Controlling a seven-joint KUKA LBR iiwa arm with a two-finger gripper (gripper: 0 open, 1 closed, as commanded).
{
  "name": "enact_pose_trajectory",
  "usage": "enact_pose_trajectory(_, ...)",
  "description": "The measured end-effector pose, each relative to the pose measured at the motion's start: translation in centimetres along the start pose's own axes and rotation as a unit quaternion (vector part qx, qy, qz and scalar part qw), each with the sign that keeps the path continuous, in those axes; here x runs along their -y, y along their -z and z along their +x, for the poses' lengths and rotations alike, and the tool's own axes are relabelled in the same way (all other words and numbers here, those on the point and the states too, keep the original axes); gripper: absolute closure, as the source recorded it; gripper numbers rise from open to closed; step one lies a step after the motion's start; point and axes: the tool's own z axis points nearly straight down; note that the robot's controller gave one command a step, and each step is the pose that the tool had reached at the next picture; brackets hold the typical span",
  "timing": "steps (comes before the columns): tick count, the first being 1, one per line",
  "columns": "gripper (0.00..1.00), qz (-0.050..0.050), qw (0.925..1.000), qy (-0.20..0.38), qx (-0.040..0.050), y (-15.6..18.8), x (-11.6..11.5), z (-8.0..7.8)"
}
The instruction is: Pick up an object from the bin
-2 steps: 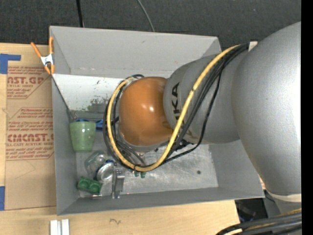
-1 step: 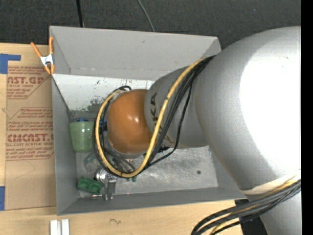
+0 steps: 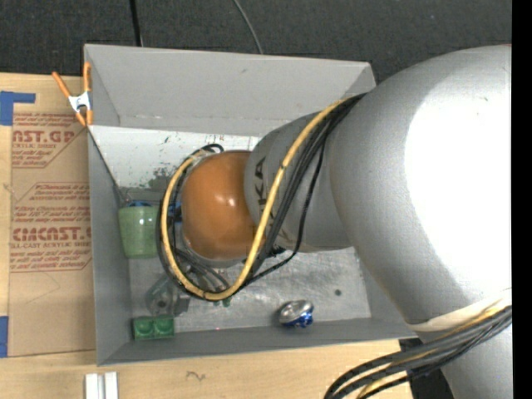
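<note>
The end effector (image 3: pixel 169 296) hangs low near the front-left corner of the bin (image 3: pixel 233 90), its grip state impossible to tell. Just beside it lies a green studded block (image 3: pixel 154 328), likely light, rigid, slick plastic, best pinched across its flat long sides.

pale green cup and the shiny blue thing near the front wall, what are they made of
Pale green cup: probably plastic, matte and slightly translucent. Blue and silver thing: likely crumpled foil or thin metal, judging by its bright glints; hard to be sure.

Black backdrop (image 3: pixel 332 7) above, pale wooden tabletop (image 3: pixel 249 376) below
</note>
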Motion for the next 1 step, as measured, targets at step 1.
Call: enact_pose_trajectory(1, 1.00, 0.002, 0.9999, -0.013, -0.0056, 13.09, -1.38, -0.31)
